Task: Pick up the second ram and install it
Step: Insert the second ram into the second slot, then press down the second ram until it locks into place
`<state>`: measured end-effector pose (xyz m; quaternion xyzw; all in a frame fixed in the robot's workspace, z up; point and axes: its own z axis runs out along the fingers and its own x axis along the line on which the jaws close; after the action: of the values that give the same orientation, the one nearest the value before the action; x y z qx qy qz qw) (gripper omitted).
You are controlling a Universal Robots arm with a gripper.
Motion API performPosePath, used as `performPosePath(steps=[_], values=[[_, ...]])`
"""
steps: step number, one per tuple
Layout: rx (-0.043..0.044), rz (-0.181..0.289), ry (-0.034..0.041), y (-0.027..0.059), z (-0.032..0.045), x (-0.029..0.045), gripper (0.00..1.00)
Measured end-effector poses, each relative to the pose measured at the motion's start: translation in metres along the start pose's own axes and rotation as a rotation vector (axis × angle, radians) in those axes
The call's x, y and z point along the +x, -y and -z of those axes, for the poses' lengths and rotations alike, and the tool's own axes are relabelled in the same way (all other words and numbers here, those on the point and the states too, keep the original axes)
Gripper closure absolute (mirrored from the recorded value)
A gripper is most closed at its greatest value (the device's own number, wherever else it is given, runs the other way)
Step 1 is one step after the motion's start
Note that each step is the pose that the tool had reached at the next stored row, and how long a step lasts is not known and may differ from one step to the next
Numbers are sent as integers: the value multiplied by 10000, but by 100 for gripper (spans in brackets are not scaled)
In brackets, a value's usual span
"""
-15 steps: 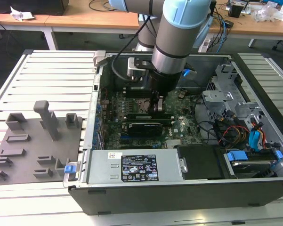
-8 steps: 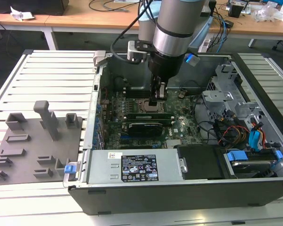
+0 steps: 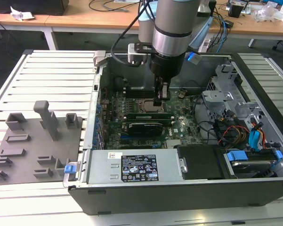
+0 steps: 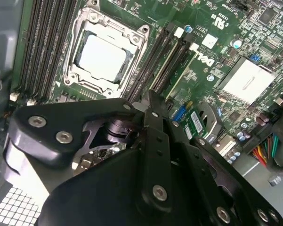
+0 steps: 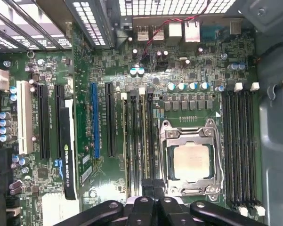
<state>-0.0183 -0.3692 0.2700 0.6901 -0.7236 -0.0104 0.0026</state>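
Seating the second ram is the step judged to be in hand. The gripper stands inside the open computer case, directly beside the CPU socket and above the bank of black memory slots that runs along one side of that socket.

In the second wrist view, a narrow green board with a pale label sits beyond the fingers, edge-on to the camera. The jaws are closed on nothing. The empty gripper hangs above the slots next to the CPU socket.

A second bank of slots lies on the opposite side of the CPU socket and is unoccupied. The black-shrouded card stands well apart from the socket, beyond the memory slots.

As a judgement, insertion calls for the board to be parallel to the chosen slot and centred along it. The white end clips must be open, and the press must be straight and even on both ends.
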Motion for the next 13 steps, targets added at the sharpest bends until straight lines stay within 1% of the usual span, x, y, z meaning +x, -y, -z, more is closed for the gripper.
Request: performPosePath(steps=[3,5,6,7,9,11,12,13], values=[[83,1,3,0,0,0,89],[108,2,5,0,0,0,89],[105,0,4,46,-12,-2,89],[76,0,2,164,-74,-7,89],[70,1,2,246,-130,-10,89],[66,0,3,287,-171,-12,89],[65,0,3,304,-242,-12,89],[64,-1,3,306,-283,-11,89]])
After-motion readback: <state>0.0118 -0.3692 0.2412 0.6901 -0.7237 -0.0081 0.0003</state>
